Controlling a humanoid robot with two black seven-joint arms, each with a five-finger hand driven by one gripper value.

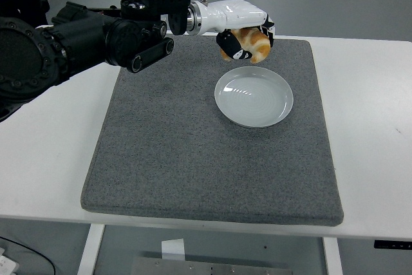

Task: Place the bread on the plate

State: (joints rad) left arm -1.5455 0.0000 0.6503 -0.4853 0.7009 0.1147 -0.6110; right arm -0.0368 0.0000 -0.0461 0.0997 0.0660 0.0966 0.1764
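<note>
We see our left hand [243,30], white-shelled with dark fingers, curled around the golden-brown bread [252,46], seemingly held above the far rim of the round pale-grey plate [253,96] on the grey felt mat [174,146].

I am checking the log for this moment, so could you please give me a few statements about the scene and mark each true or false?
1. The left hand grasps the bread. True.
2. The bread already lies on the plate. False: it is held up beyond the plate's far rim, and the plate holds nothing.
3. The plate sits on the grey mat. True.
4. The plate is at the mat's near left corner. False: it is on the far right part.
5. The right hand is over the plate. False: it is out of view.
</note>
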